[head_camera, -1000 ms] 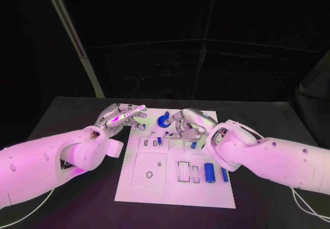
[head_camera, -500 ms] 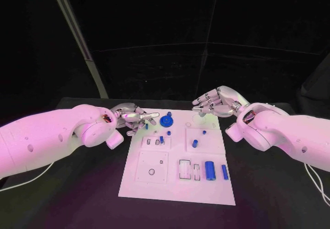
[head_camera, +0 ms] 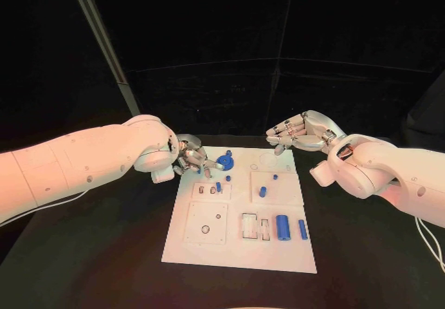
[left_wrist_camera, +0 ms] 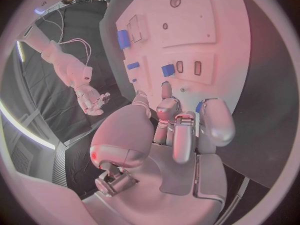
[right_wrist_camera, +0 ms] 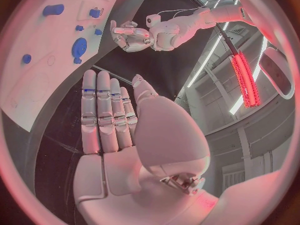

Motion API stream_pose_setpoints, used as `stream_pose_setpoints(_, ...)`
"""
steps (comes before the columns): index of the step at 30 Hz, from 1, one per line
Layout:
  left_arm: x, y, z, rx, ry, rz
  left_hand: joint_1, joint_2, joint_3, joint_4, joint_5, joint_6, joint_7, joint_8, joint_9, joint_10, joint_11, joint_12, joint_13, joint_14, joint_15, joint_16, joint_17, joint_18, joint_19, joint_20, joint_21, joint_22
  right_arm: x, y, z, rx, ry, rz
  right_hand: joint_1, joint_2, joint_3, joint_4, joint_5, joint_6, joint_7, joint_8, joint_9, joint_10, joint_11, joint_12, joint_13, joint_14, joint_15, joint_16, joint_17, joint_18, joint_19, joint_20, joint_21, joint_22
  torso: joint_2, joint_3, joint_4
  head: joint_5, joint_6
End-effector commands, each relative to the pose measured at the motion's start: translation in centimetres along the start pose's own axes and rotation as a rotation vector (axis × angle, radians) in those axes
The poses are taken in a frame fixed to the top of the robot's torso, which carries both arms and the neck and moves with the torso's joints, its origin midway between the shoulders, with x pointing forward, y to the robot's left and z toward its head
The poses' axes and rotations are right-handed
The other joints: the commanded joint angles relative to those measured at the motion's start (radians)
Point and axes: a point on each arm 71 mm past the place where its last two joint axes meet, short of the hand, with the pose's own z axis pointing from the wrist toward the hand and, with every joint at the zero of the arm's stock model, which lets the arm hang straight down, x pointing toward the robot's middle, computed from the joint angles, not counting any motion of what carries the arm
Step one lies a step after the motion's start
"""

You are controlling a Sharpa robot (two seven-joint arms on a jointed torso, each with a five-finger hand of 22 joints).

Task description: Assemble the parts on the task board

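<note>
In the head view, a white task board (head_camera: 243, 212) is seen lying lengthwise in the middle of a black surface (head_camera: 111, 257). Small blue parts are spread over it: a round wheel-shaped part (head_camera: 226, 163) near the far left corner, a short peg (head_camera: 218, 187) and a small cylinder (head_camera: 262, 191) near the middle, and two larger cylinders (head_camera: 283, 227) lying side by side near the right edge. The left arm is bent in from the left, and the left hand (head_camera: 192, 157) is held low at the board's far left corner, just beside the wheel-shaped part, with its fingers curled inward. Whether anything is gripped there cannot be told. The right hand (head_camera: 298, 132) is raised above the board's far right corner, its fingers bent loosely and nothing held.

In the left wrist view, the left hand (left_wrist_camera: 178, 130) is shown with fingers folded in over the palm, close above the task board (left_wrist_camera: 206, 30); a sliver of blue is glimpsed at one fingertip.

In the right wrist view, the right hand (right_wrist_camera: 109, 117) is shown released, its fingers extended straight and close together, with the wheel-shaped part (right_wrist_camera: 79, 48) lying on the board beyond them.
</note>
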Motion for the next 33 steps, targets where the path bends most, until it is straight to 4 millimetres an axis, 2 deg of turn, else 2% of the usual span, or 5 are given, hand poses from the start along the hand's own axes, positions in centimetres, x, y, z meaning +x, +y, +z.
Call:
stream_pose_setpoints(1,0.1,0.1,0.4,-0.072,0.019,0.104,-0.009,0.006,-0.024,0.011,0.000,-0.019,-0.003,0.036,0.035,0.006,-0.006,0.013,0.015,0.105,-0.007,0.003,0.263,-0.020,0.004,-0.004,0.011,0.015,-0.2,0.2,0.1,-0.016,-0.011,0.017,-0.009,-0.015,-0.010,0.002,0.011,-0.004,-0.005,-0.007,0.000,0.002,0.002,-0.005,-0.002,0.008,0.001,0.001,0.001,0.005,0.008,0.000,-0.001,-0.003,0.001,0.0010,-0.0007,0.000,-0.001)
stream_pose_setpoints(6,0.7,-1.1,1.4,-0.079,0.036,0.137,0.011,0.021,-0.040,0.009,0.001,-0.042,-0.008,0.083,0.084,0.011,-0.009,0.024,0.027,0.105,-0.010,0.003,0.263,-0.022,0.009,-0.008,0.021,0.033,-0.4,0.1,0.1,-0.013,-0.025,0.012,-0.017,-0.023,-0.024,0.007,0.046,-0.016,0.001,-0.011,0.000,-0.010,0.009,-0.015,-0.006,0.001,0.007,-0.011,0.000,0.003,0.006,0.003,-0.014,-0.010,0.002,0.0006,0.0010,-0.001,-0.003)
stream_pose_setpoints(9,1.0,-1.5,1.9,-0.086,0.042,0.155,0.025,0.030,-0.040,0.001,0.001,-0.057,-0.007,0.101,0.106,0.009,-0.009,0.023,0.027,0.105,-0.009,0.003,0.263,-0.021,0.006,-0.007,0.021,0.032,-0.4,0.1,0.2,-0.011,-0.029,0.011,-0.025,-0.030,-0.038,0.011,0.092,-0.026,0.006,-0.011,0.000,-0.022,0.014,-0.019,-0.009,-0.007,0.012,-0.021,0.000,0.003,0.002,0.008,-0.026,-0.018,0.002,-0.0003,0.0008,0.001,-0.006)
stream_pose_setpoints(12,1.1,-1.8,2.2,-0.092,0.046,0.175,0.032,0.034,-0.039,-0.004,0.001,-0.066,-0.007,0.111,0.119,0.007,-0.008,0.022,0.026,0.105,-0.008,0.003,0.263,-0.021,0.005,-0.007,0.020,0.031,-0.4,0.1,0.2,-0.008,-0.031,0.010,-0.028,-0.030,-0.045,0.012,0.107,-0.030,0.008,-0.010,0.001,-0.029,0.017,-0.020,-0.010,-0.011,0.015,-0.027,-0.001,0.003,0.000,0.011,-0.034,-0.022,0.003,-0.0013,0.0010,0.002,-0.008)
stream_pose_setpoints(33,2.1,-3.1,3.2,-0.101,0.078,0.242,0.053,0.049,-0.026,-0.026,0.002,-0.093,-0.006,0.138,0.157,0.001,-0.007,0.017,0.021,0.105,-0.007,0.003,0.263,-0.020,0.001,-0.005,0.019,0.030,-0.3,0.0,0.5,0.002,-0.036,0.009,-0.029,-0.027,-0.056,0.011,0.123,-0.040,0.013,-0.008,0.001,-0.045,0.023,-0.021,-0.015,-0.020,0.020,-0.039,-0.002,0.003,-0.004,0.016,-0.049,-0.031,0.002,-0.0011,0.0020,0.003,-0.021)
